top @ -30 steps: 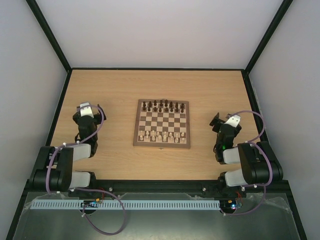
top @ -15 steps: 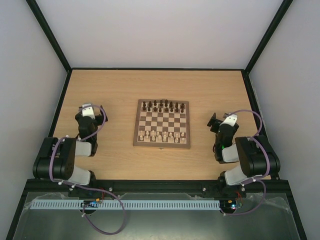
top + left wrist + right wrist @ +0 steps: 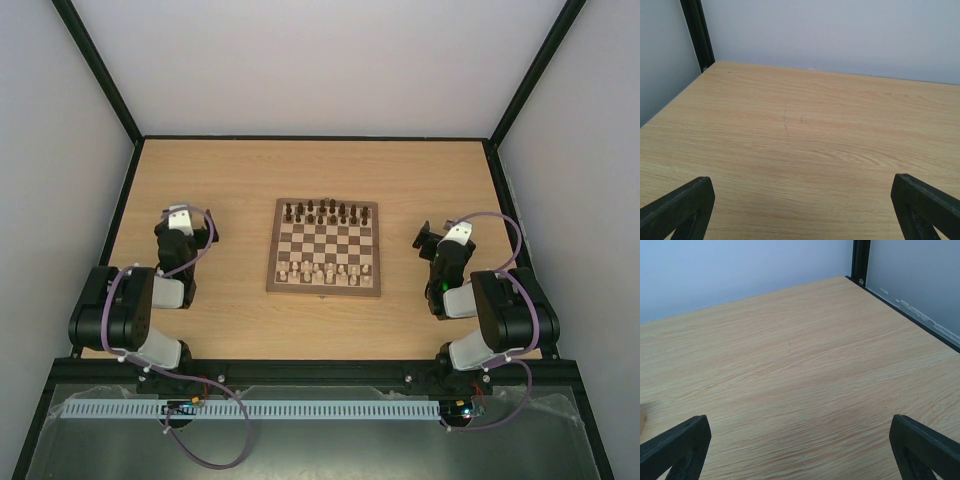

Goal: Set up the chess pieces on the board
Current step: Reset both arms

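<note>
The board (image 3: 325, 241) lies in the middle of the table. Several cream chess pieces (image 3: 322, 270) stand on its two near rows, somewhat unevenly. Dark brown pieces (image 3: 327, 211) fill the far rows. My left gripper (image 3: 186, 224) hovers over bare table well left of the board; in the left wrist view it (image 3: 802, 210) is open, with only wood between its fingertips (image 3: 682, 205). My right gripper (image 3: 430, 240) is to the right of the board and is also open (image 3: 800, 450), holding nothing. No piece shows in either wrist view.
Black frame rails edge the table, with a post (image 3: 697, 32) at the far left corner and another (image 3: 861, 261) at the far right. Grey walls close in three sides. Purple cables (image 3: 205, 240) loop beside both arms.
Both arms have shifted slightly, with each wrist edging inward toward the board. The grippers stay open and the pieces have not moved.
</note>
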